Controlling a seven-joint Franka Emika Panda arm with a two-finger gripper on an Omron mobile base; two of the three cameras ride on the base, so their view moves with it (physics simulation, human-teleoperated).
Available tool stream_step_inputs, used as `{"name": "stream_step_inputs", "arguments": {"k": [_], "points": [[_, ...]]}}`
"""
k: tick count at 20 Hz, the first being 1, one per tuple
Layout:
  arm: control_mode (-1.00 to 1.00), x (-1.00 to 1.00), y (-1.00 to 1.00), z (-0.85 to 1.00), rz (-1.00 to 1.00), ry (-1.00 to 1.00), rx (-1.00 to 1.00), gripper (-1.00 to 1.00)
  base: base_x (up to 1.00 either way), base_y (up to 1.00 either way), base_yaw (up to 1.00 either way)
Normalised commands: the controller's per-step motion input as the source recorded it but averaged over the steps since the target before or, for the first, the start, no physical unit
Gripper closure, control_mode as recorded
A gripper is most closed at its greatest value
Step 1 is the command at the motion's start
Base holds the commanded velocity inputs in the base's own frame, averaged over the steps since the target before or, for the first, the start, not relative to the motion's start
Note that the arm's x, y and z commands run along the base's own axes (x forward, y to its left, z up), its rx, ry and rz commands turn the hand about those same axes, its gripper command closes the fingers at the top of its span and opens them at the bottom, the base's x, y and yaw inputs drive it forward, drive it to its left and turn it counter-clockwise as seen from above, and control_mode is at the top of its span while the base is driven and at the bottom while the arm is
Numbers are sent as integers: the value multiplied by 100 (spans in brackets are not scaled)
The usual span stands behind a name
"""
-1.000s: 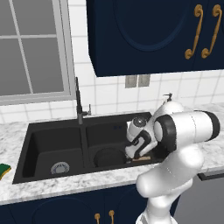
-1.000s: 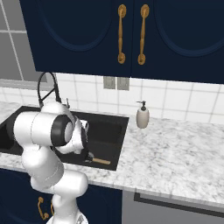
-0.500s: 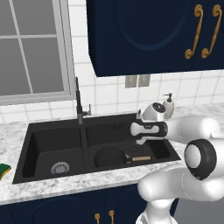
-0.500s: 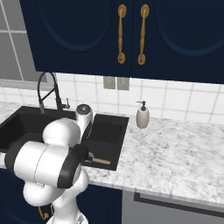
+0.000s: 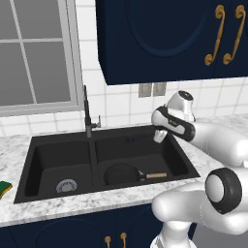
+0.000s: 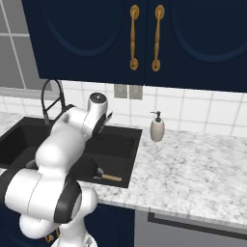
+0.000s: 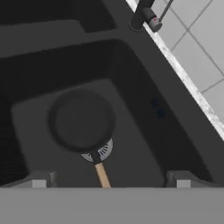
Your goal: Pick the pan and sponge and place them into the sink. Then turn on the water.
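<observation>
Pan lying flat on the sink basin floor below the fingers, tan handle pointing back toward them, gripper spread wide and holding nothing, touching nothing, faucet beyond the pan at the far rim

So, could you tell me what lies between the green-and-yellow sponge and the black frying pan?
In the left base view, the black sink's left basin and central divider separate sponge from pan.

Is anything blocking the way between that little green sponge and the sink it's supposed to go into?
Nothing visible does. The sponge lies on the counter left of the sink, whose left basin beside it is bare apart from its drain; the pan sits in the right basin.
</observation>
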Motion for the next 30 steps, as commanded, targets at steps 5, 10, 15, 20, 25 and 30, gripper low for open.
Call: {"name": "stream_step_inputs", "arguments": {"k": [5, 10, 15, 20, 25, 30], "points": [[-100, -17, 1, -26, -26, -3, 1, -100, 0, 0, 0], [-100, -25, 0, -2, -32, 1, 12, -100, 0, 0, 0], [-100, -23, 0, 0, -49, 10, 15, -100, 0, 0, 0], [-100, -2, 0, 0, -54, 19, 18, -100, 0, 0, 0], [-100, -5, -6, 0, -27, 15, 25, -100, 0, 0, 0], [-100, -27, 0, 0, -1, 0, 3, -100, 0, 0, 0]]}}
